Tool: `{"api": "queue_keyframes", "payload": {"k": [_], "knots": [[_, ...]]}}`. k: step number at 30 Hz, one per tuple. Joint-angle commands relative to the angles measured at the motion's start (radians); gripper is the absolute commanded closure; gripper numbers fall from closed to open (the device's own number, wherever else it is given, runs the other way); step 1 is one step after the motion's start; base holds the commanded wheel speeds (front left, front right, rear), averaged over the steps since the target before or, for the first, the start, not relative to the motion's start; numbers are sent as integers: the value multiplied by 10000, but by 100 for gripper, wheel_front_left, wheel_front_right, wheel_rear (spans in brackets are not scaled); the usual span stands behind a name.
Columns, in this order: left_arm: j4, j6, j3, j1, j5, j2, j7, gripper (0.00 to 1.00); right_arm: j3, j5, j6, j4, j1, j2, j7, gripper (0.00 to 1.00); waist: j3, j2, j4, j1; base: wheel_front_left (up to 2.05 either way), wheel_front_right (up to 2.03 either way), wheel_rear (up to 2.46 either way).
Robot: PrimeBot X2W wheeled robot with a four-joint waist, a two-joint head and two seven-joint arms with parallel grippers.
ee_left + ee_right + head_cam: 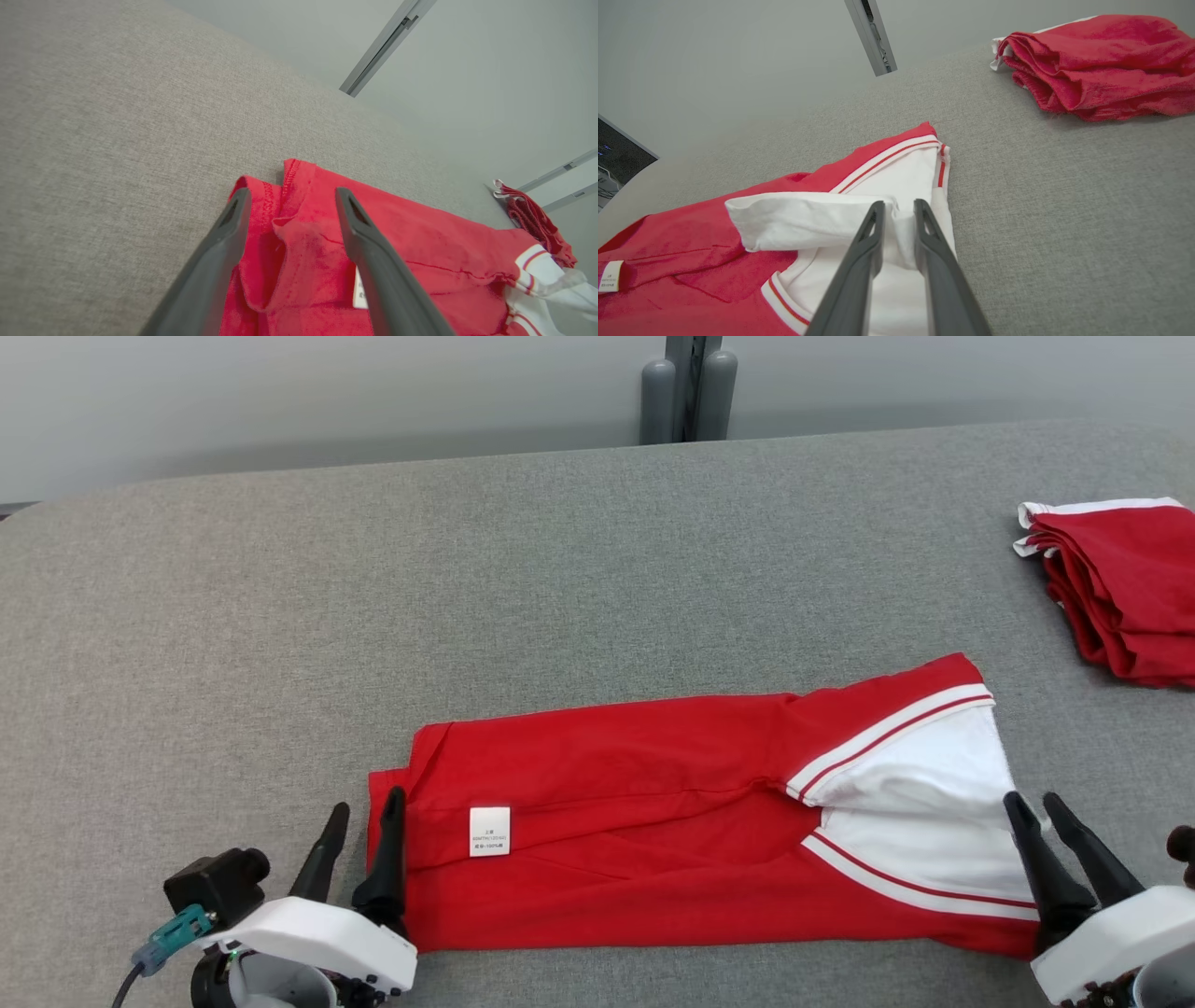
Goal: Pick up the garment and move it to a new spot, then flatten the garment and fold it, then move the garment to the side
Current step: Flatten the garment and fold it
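The red garment (653, 803) with a white, red-striped part lies folded in a long band near the front of the grey table (467, 569). A white label (489, 831) shows close to its left end. My left gripper (364, 807) stands open at that left end; in the left wrist view its fingers (292, 193) straddle the red hem (420, 242) without pinching it. My right gripper (1033, 800) is at the white right end. Its fingers (899, 204) are narrowly parted, with the edge of a raised white flap (808, 219) just at the tips.
A pile of folded red garments (1120, 588) with white trim lies at the table's far right, also seen in the right wrist view (1101, 60). A grey post (686, 383) stands behind the table's back edge. Bare grey table stretches to the left and behind the garment.
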Motion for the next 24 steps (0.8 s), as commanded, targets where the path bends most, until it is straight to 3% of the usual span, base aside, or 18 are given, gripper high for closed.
{"api": "queue_keyframes", "payload": {"k": [1,14,24], "knots": [[-71,1,157,127,-18,86,-161,0,-163,-120,1,-56,217,59,-91,0,9,-1,6,0,0,0,0],[-535,169,598,-124,1063,54,-842,0,-1370,-1430,1,309,425,625,71,0,-138,-1,18,0,0,0,0],[-122,0,599,-498,1611,-333,-903,0,-1136,-1697,1,1707,-791,601,1104,0,-123,-1,311,0,0,0,0]]}}
